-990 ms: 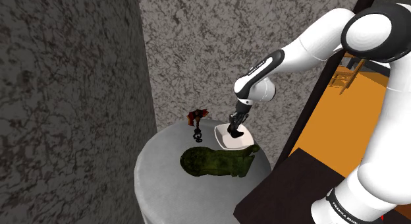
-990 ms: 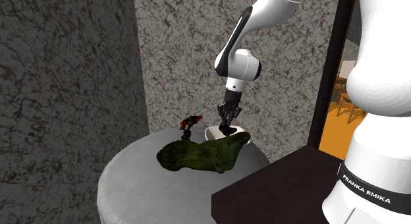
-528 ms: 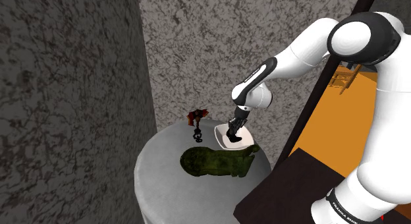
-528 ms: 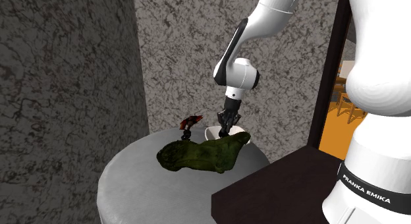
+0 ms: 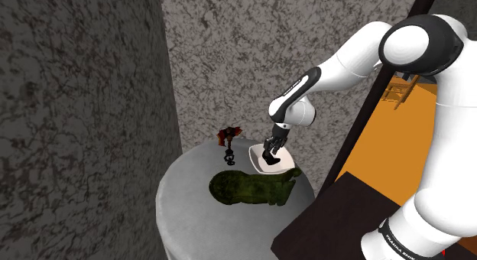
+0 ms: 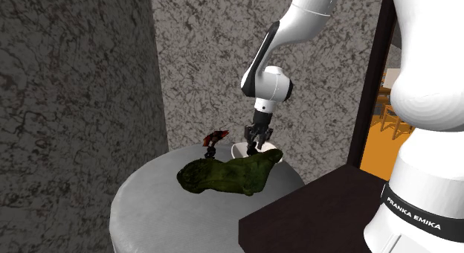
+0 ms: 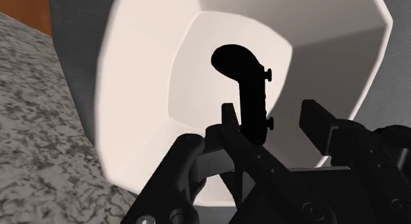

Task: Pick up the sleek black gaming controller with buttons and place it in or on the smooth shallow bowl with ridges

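1. Since the glossy black, curved gaming controller [image 7: 240, 84] lies on the floor of the smooth white, shallow bowl [image 7: 145, 91], the placing looks done.
2. The all-black gripper [image 7: 270, 112] hangs just above the bowl, fingers spread wide, clasping nothing; one finger looks close beside the controller.
3. Lifting off askew could let that finger drag the controller over the bowl's rim.
4. The wrist view shows the controller inside the bowl; the shoulder view shows a lumpy olive-green mass [image 5: 244, 190] just beside the bowl.

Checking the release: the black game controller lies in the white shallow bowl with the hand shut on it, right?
No: the wrist view shows the hand open, its fingers apart. The black game controller does lie in the white shallow bowl.
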Robot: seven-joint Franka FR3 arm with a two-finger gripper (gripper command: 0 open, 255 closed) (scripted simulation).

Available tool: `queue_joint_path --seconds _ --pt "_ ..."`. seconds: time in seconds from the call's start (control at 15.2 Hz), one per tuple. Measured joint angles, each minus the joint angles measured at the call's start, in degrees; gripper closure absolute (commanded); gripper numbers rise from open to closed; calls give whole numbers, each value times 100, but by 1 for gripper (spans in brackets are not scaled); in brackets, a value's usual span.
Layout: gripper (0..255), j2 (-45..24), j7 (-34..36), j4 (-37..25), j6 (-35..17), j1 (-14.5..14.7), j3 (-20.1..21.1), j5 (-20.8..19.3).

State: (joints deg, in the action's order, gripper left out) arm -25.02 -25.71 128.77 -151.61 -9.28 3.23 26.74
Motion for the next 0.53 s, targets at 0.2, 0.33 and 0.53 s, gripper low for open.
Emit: queue_joint_path --seconds 0.2,0.33,0.53 --pt "0 -3 3 0 3 2 1 -1" --pt "0 -1 1 3 2 1 1 0" --pt "0 374 94 75 312 -6 -103 -138"
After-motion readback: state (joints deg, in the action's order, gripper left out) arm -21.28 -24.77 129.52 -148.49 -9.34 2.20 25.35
